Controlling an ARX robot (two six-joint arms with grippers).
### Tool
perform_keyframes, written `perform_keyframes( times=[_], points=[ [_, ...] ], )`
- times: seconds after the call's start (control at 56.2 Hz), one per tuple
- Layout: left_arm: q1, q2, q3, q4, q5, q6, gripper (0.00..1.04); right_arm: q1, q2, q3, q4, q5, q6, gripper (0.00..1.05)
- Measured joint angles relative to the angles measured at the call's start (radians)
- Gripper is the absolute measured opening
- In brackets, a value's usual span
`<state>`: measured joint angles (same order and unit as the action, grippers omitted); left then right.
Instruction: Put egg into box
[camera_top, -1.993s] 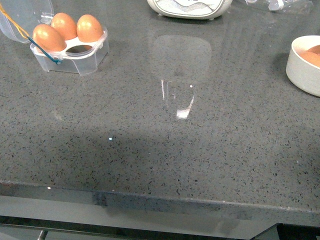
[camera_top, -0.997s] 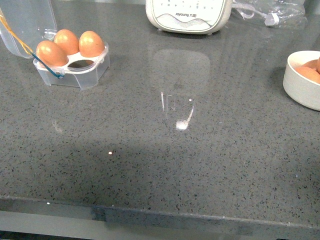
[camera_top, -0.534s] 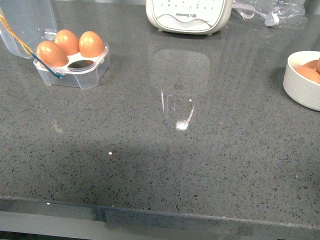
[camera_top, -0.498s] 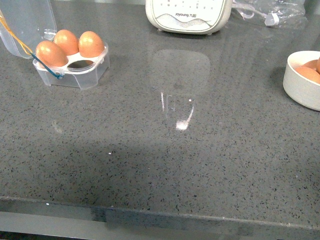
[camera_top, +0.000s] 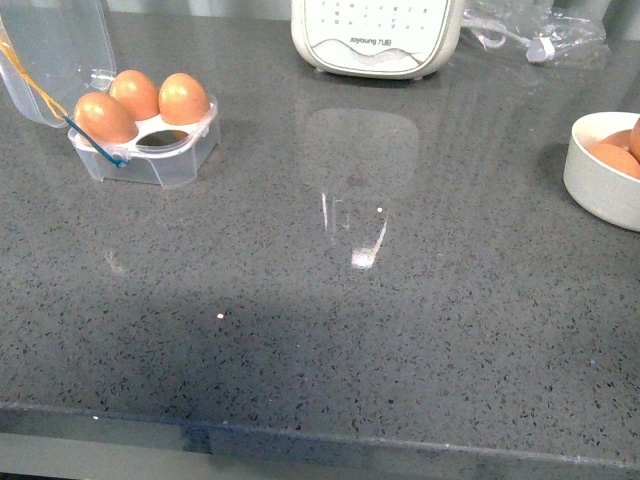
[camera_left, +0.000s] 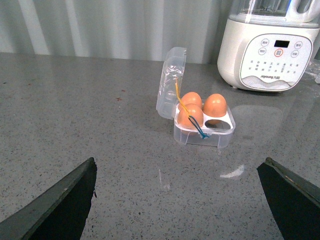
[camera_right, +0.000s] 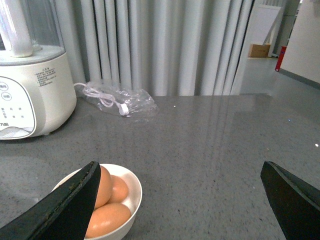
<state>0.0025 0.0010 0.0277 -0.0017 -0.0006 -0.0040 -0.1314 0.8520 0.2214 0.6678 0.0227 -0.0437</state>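
Observation:
The box (camera_top: 150, 165) is a clear four-cell carton at the far left with its lid (camera_top: 50, 45) open. It holds three brown eggs (camera_top: 103, 115); the near right cell (camera_top: 160, 141) is empty. More brown eggs (camera_top: 610, 155) lie in a white bowl (camera_top: 600, 190) at the right edge. Neither gripper shows in the front view. My left gripper (camera_left: 180, 200) is open and empty, some way short of the box (camera_left: 205, 139). My right gripper (camera_right: 180, 205) is open and empty, with the bowl (camera_right: 136, 192) and its three eggs (camera_right: 107, 217) by one finger (camera_right: 70, 207).
A white blender base (camera_top: 375, 35) stands at the back centre, also in the left wrist view (camera_left: 267, 55) and the right wrist view (camera_right: 30, 95). A clear plastic bag with a cable (camera_right: 120, 102) lies behind the bowl. The grey counter's front edge (camera_top: 320, 440) runs along the bottom.
The front view has shifted a little, so more of the blender base shows. The box, eggs and bowl stand as before. No arm enters that view.

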Motion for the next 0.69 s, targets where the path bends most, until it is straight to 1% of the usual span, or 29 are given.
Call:
perform_keyframes(
  times=[0.036, 0.142, 0.285, 0.481, 0.534, 0.623, 0.694],
  points=[
    [0.0, 0.0, 0.0, 0.0, 0.0, 0.0, 0.98, -0.014, 0.097, 0.037, 0.043, -0.021, -0.023, 0.97],
    [0.0, 0.0, 0.0, 0.0, 0.0, 0.0, 0.98, -0.038, 0.283, 0.124, 0.054, -0.077, -0.034, 0.97],
    [0.0, 0.0, 0.0, 0.0, 0.0, 0.0, 0.98, -0.046, 0.473, 0.294, -0.033, -0.176, -0.02, 0.97],
    [0.0, 0.0, 0.0, 0.0, 0.0, 0.0, 0.98, -0.03, 0.56, 0.429, -0.135, -0.27, -0.013, 0.97],
    [0.0, 0.0, 0.0, 0.0, 0.0, 0.0, 0.98, -0.024, 0.581, 0.461, -0.179, -0.314, -0.011, 0.97],
    [0.0, 0.0, 0.0, 0.0, 0.0, 0.0, 0.98, -0.015, 0.602, 0.486, -0.219, -0.335, -0.011, 0.97],
    [0.0, 0.0, 0.0, 0.0, 0.0, 0.0, 0.98, -0.011, 0.618, 0.502, -0.253, -0.373, -0.011, 0.97]
  ],
)
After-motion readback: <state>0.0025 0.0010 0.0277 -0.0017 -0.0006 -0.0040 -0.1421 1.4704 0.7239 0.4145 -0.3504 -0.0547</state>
